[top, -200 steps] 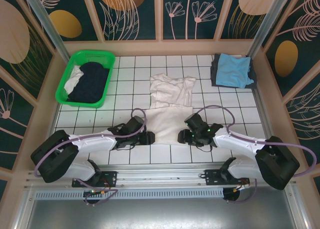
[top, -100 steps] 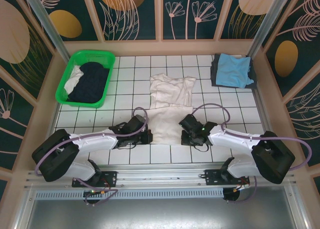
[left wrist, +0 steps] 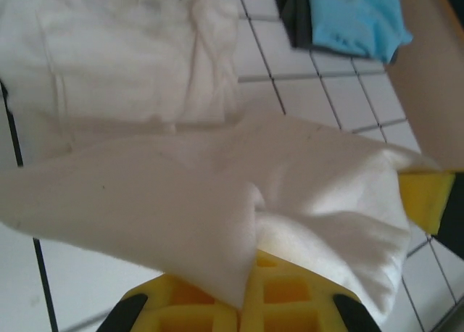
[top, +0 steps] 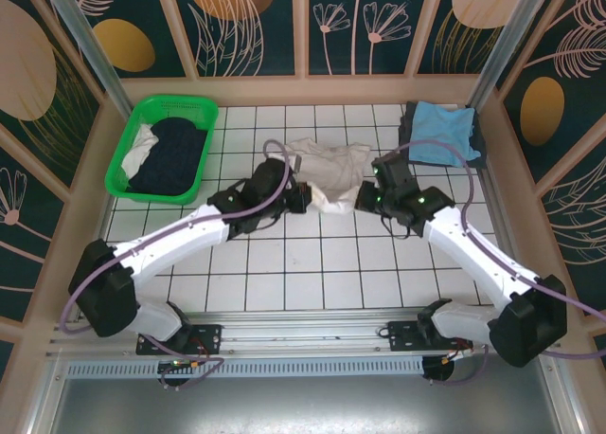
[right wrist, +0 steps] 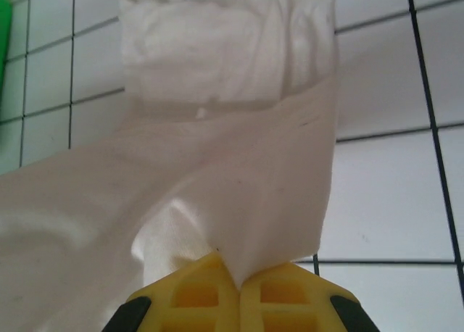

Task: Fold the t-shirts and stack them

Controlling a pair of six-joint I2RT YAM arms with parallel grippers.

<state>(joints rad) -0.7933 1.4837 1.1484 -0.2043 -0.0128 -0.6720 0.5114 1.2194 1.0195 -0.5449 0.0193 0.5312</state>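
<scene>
Premises: enclosed robot test cell, lab type. Evidence: white gridded surface (top: 322, 263) boxed in by leaf-print panels (top: 246, 27) and aluminium posts (top: 90, 45). Left arm (top: 180, 240) and right arm (top: 473, 254) are bolted to a metal rail (top: 303, 334) at the near edge.

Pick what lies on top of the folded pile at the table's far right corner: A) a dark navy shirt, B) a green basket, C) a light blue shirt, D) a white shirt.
C: the light blue shirt lies uppermost in that corner, over a dark grey one.
</scene>
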